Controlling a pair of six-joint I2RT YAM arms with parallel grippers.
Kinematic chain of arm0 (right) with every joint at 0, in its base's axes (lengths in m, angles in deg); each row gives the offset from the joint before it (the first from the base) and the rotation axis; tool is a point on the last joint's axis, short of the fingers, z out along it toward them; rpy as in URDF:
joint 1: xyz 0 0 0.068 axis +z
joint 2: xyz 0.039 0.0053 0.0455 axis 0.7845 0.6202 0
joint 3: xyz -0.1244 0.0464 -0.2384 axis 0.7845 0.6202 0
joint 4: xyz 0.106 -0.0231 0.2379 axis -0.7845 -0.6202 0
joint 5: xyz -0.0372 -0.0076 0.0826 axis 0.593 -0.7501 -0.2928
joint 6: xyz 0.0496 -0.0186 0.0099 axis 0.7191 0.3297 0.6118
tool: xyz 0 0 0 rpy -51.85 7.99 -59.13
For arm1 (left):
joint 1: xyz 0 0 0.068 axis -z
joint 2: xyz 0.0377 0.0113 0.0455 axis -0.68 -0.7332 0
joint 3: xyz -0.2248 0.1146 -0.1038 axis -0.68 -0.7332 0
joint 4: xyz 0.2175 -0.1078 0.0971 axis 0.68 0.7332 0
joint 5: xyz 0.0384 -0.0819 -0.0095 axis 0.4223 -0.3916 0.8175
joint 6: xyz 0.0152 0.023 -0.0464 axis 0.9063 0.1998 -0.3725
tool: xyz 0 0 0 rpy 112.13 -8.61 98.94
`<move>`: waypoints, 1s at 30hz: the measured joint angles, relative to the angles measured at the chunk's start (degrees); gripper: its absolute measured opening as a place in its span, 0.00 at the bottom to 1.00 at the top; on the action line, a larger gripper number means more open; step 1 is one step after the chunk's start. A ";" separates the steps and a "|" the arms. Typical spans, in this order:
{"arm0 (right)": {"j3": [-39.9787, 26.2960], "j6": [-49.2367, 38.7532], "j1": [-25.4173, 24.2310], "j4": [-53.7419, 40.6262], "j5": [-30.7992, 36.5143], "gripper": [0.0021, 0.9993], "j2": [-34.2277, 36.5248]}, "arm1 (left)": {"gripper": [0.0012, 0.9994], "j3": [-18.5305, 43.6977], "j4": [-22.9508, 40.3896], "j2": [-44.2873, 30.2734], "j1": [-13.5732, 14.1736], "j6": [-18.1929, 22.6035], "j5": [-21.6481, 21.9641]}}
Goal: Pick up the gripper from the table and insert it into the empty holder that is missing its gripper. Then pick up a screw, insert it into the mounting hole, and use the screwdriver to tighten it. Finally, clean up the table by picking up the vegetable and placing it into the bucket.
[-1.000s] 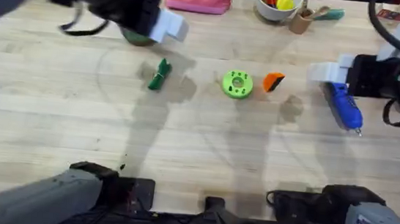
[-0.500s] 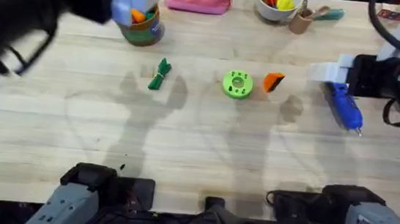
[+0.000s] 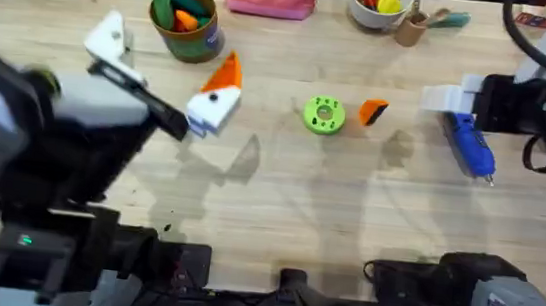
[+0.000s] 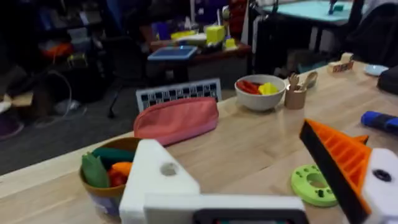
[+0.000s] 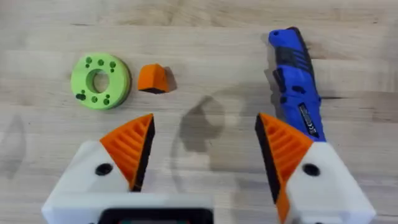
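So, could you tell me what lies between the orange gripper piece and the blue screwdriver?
Bare wood: in the overhead view, nothing sits between the gripper and the screwdriver; the right wrist view agrees.

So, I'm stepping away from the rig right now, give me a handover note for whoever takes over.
Left gripper: open, empty, raised near the bucket. One of its fingers is the bare white holder; the other carries an orange ribbed tip.
Right gripper: open, empty, above the table beside the screwdriver.
Orange wedge: lying on the table next to the green ring.
Bucket: holds green and orange toy vegetables; I cannot tell where the slim one is.
Done: nothing confirmed.
Left: fit the wedge into the holder, insert and tighten a screw, confirm the vegetable is in the bucket.
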 joint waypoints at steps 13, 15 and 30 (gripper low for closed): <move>0.00 0.00 0.00 0.00 0.00 0.93 0.00 | 0.99 -15.12 -2.73 15.66 0.00 -10.85 -11.39; 0.00 0.00 0.00 0.00 0.00 0.93 0.00 | 0.99 -15.12 0.07 17.82 0.00 -11.19 -14.29; 0.00 0.00 0.00 -0.02 0.00 0.93 0.00 | 0.99 -14.88 12.74 20.17 0.00 -2.87 -31.73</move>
